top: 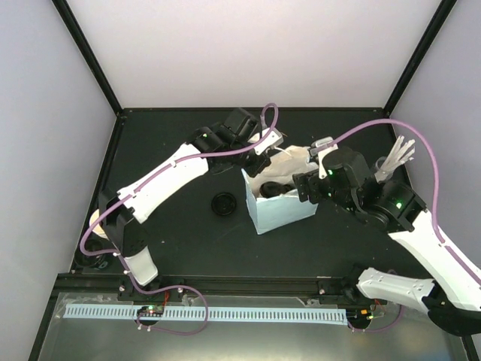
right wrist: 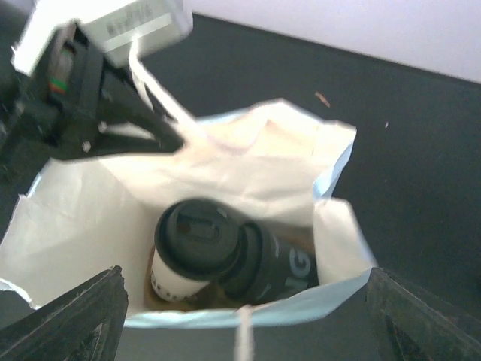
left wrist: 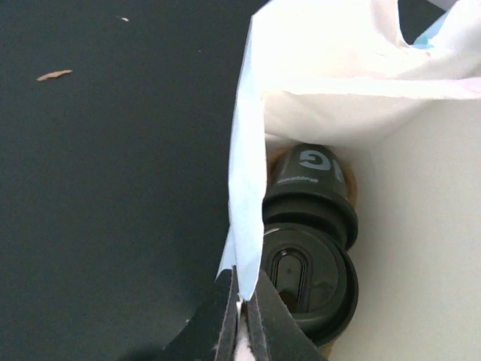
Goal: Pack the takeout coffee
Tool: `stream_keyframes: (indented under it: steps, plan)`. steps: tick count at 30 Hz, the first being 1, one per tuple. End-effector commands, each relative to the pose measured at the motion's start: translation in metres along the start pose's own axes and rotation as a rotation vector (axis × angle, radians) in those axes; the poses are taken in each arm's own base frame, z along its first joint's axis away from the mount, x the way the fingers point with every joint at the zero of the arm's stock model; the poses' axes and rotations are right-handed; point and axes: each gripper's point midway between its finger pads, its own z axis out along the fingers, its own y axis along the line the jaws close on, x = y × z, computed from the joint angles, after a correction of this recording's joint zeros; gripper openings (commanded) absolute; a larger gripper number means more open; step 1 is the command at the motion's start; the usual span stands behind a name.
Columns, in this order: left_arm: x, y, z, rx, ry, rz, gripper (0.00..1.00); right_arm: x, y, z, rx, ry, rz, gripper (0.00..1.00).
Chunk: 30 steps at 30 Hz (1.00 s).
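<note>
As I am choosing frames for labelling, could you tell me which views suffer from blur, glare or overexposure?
Top external: sharp and evenly lit, the paper bag reads clearly. Left wrist: the bag's white wall is blown out near the top, while the black lid is crisp with small highlights. Right wrist: soft all over, the cups smeared.

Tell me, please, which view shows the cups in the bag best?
Right wrist: it looks down into the open bag at both cups. Left wrist shows them partly, cut by the bag's edge; the top view, only dark shapes.
</note>
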Motion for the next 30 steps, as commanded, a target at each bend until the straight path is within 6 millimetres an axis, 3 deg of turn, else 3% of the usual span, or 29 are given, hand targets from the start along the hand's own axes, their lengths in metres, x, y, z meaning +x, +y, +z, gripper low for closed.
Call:
stream_keyframes:
  steps: [1,6,9,16,21,22,30]
  plan:
    - [-0.027,0.005,-0.038,-0.089,-0.08,0.018,0.02,0.025,0.008,0.012,-0.033,0.097,-0.032,0.88]
    - [-0.04,-0.001,-0.074,-0.11,-0.178,0.022,0.02,0.045,0.014,0.028,-0.044,0.175,-0.036,0.86]
    - [-0.036,-0.01,-0.082,-0.1,-0.216,0.037,0.02,0.064,0.018,0.039,-0.057,0.222,-0.034,0.84]
    - [-0.002,-0.03,-0.074,-0.104,-0.256,0.062,0.02,0.118,0.028,0.062,-0.128,0.286,0.013,0.8]
    - [0.016,-0.039,-0.07,-0.104,-0.294,0.072,0.01,0.146,0.031,0.065,-0.147,0.314,0.045,0.77]
    - [0.014,-0.043,-0.08,-0.101,-0.324,0.08,0.01,0.151,0.033,0.065,-0.154,0.317,0.045,0.76]
    - [0.024,-0.055,-0.083,-0.085,-0.326,0.097,0.02,0.14,0.071,0.045,-0.22,0.184,-0.038,0.65]
